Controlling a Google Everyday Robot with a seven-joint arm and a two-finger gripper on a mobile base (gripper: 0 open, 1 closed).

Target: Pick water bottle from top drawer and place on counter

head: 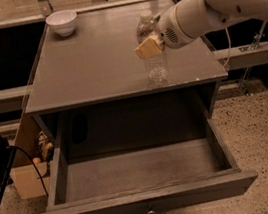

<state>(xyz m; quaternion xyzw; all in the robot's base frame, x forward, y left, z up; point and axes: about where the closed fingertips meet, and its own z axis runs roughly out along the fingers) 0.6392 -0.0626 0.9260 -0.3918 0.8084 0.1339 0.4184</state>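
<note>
Item: water bottle (156, 67), upright on the counter (92, 65), toward its 4 o'clock corner and near the front edge; the base looks to be down on the wood. Item: my gripper (150, 44), closed round the bottle's shoulder, arm reaching in from 2 o'clock. Item: top drawer (144, 201), pulled out at 6 o'clock, no bottle in it. Item: bowl (62, 22), 11 o'clock corner, well apart. Status, by my reckoning: pick done, placing nearly done. Left: let go, lift clear.
</note>
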